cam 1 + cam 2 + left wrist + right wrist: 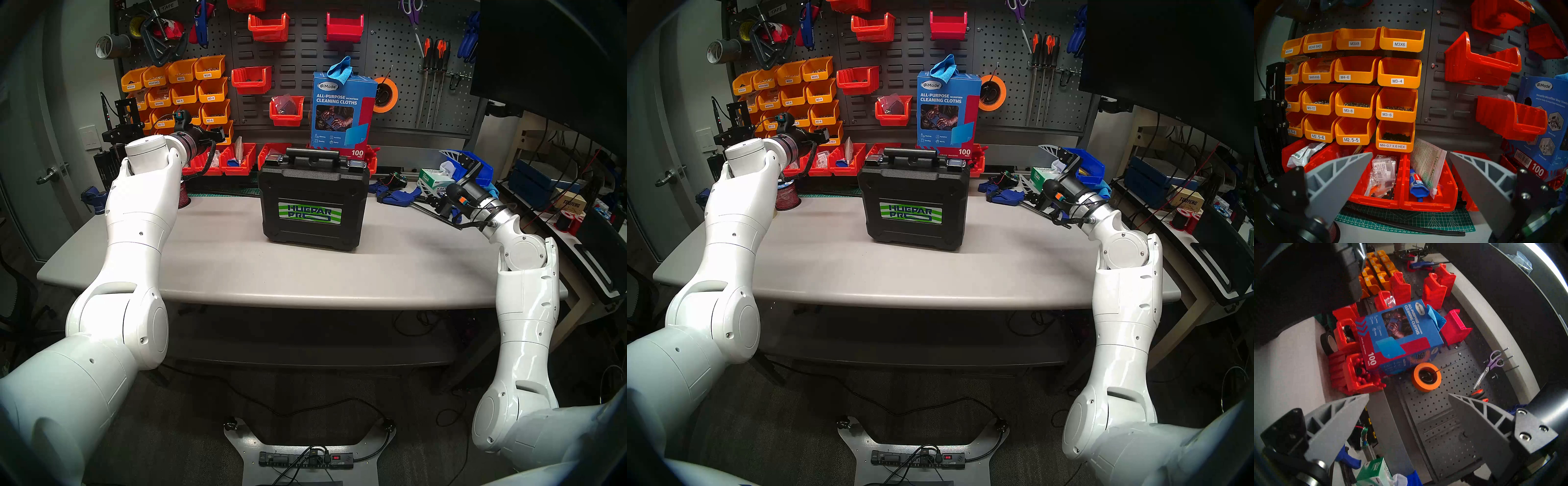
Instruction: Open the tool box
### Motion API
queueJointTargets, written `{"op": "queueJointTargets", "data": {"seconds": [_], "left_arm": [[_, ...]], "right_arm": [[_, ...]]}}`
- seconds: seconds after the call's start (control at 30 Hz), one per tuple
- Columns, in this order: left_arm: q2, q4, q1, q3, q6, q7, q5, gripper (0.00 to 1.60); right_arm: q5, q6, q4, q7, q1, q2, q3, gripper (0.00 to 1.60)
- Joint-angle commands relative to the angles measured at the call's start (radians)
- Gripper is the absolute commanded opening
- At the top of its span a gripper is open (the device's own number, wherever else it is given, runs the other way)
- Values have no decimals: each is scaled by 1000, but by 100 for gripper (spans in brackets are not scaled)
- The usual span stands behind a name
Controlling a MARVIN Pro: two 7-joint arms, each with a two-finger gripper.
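Up on the wall, orange bins [1356, 103] hold little screws. Red bins [1403, 183] hold bags, glue and a manual. The tool box [314, 200] stands shut near the table's [237, 271] back edge, handle up, label facing front, long side running left-right. The left gripper [1411, 169] and right gripper [1408, 411] are both wide, holding nothing.

Tool box [312, 203] upright mid-table [237, 271].
Cleaning-cloths box [342, 112] stands behind it; arms raised well apart on either side.
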Motion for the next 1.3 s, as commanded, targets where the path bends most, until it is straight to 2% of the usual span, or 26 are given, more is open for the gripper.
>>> {"op": "queueJointTargets", "data": {"seconds": [0.0, 0.13, 0.33, 0.43, 0.8, 1.0, 1.27], "left_arm": [[-1, -11, -19, 1, -2, 0, 0, 160], [-1, -11, -19, 1, -1, 0, 0, 160], [-1, -11, -19, 1, -1, 1, 0, 160], [-1, -11, -19, 1, -1, 0, 0, 160], [-1, -11, -19, 1, -1, 0, 0, 160], [-1, -11, -19, 1, -1, 0, 0, 160], [-1, -11, -19, 1, -1, 0, 0, 160]], "right_arm": [[48, 34, -114, 44, -7, -47, -48, 160], [39, 64, -150, 65, -10, -53, -54, 160], [15, 86, -153, 74, 25, -51, -57, 160], [48, 75, -156, 107, 43, -45, -79, 160], [91, 66, -183, 164, 79, -76, -166, 160], [96, 78, -173, 209, 126, -56, -188, 160], [127, 142, -220, 342, 138, -2, -191, 160]]}}
